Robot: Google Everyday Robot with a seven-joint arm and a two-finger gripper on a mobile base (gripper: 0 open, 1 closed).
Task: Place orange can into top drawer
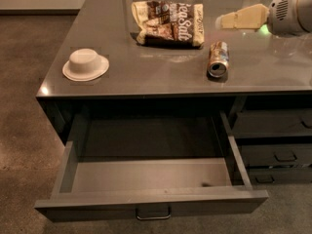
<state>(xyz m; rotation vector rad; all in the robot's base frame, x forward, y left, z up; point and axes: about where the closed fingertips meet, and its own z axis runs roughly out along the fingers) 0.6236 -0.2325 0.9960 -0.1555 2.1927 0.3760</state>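
One orange can [218,59] lies on its side on the grey surface [156,77], a silver end turned toward the front edge, near the snack bag [168,23]. My tool [228,20] hangs beyond the can, apart from it (cream tip pointing left). I cannot tell whether it is spread or pressed together. Below, the top drawer [151,201] stands pulled out. A white bowl [86,65], seemingly upside down, sits at the left.
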